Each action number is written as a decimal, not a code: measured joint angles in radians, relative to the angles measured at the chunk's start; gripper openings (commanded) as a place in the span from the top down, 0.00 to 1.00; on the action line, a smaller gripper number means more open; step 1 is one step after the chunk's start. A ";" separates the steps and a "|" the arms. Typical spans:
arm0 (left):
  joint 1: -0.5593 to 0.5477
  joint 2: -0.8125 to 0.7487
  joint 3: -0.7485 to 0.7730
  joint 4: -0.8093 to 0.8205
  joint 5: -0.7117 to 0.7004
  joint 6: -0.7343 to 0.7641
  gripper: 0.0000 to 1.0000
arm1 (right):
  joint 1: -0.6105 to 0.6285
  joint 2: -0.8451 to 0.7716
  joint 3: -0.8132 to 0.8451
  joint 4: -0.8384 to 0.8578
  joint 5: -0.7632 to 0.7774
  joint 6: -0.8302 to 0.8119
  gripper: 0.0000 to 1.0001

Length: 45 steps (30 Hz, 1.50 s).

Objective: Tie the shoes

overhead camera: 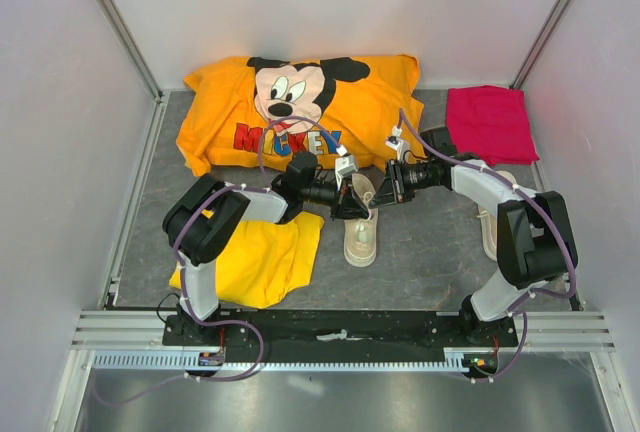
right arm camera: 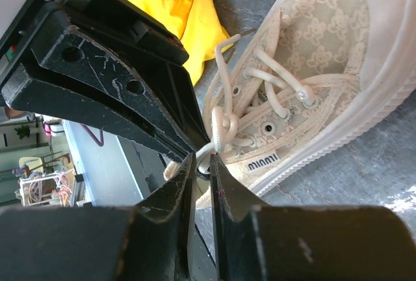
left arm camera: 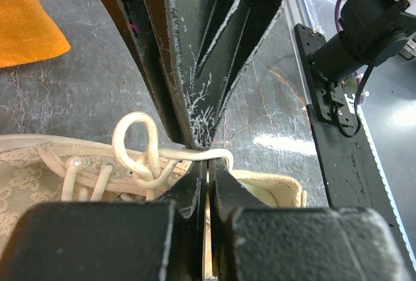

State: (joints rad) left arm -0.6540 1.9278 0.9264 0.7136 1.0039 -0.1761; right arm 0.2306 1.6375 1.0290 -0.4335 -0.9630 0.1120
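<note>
One cream-beige shoe (overhead camera: 361, 237) lies mid-table with its heel toward me. It also shows in the left wrist view (left arm camera: 58, 173) and the right wrist view (right arm camera: 325, 60). Its white lace (left arm camera: 135, 144) forms a loose loop and half knot over the eyelets (right arm camera: 224, 125). My left gripper (overhead camera: 350, 199) and right gripper (overhead camera: 376, 195) meet tip to tip above the shoe's opening. The left gripper (left arm camera: 208, 164) is shut with a lace strand at its tips. The right gripper (right arm camera: 201, 162) is closing on a lace strand beside the knot. The second shoe (overhead camera: 489, 229) lies to the right, mostly behind the right arm.
Yellow shorts (overhead camera: 262, 257) lie left of the shoe. An orange Mickey shirt (overhead camera: 300, 112) lies at the back, a pink folded cloth (overhead camera: 490, 122) back right. White walls enclose the table. The black base rail (overhead camera: 340, 327) runs along the near edge.
</note>
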 measured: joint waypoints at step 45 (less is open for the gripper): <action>0.058 -0.043 -0.001 -0.073 -0.010 -0.001 0.60 | 0.012 0.040 0.049 -0.076 0.022 -0.064 1.00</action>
State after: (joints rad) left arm -0.5964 1.8847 0.9257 0.6403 0.9939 -0.1772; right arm 0.2428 1.6775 1.0779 -0.5098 -0.9409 0.0479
